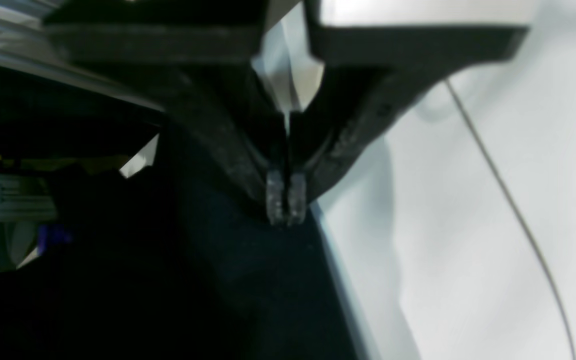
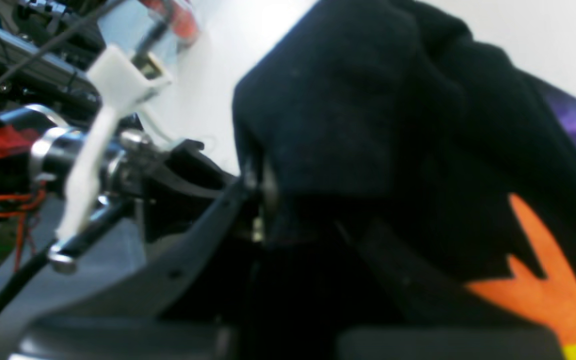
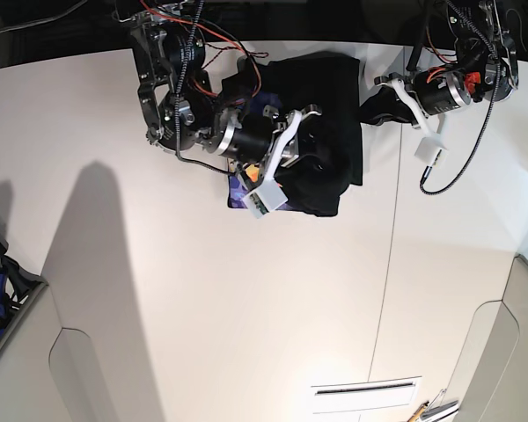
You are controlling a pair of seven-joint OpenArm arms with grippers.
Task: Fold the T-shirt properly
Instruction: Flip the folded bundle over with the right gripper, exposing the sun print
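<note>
The black T-shirt [image 3: 334,97] lies bunched at the back of the white table [image 3: 202,299]. Its orange sun print on a purple patch [image 3: 248,182] peeks out at the lower left edge. My right gripper [image 3: 310,156] is shut on a raised fold of the T-shirt [image 2: 348,110], which drapes over the fingers [image 2: 260,185], with the print [image 2: 543,290] beside it. My left gripper [image 3: 368,112] is at the shirt's right edge. In the left wrist view its fingertips [image 1: 285,200] are pressed together on the edge of the dark cloth [image 1: 248,280].
A thin seam [image 3: 389,264] runs down the table. A black cable [image 3: 458,167] loops from the left arm; a thin line [image 1: 508,195] crosses the table in the left wrist view. A white slot plate [image 3: 365,396] sits near the front edge. Wiring and frame parts [image 2: 8,150] crowd the back.
</note>
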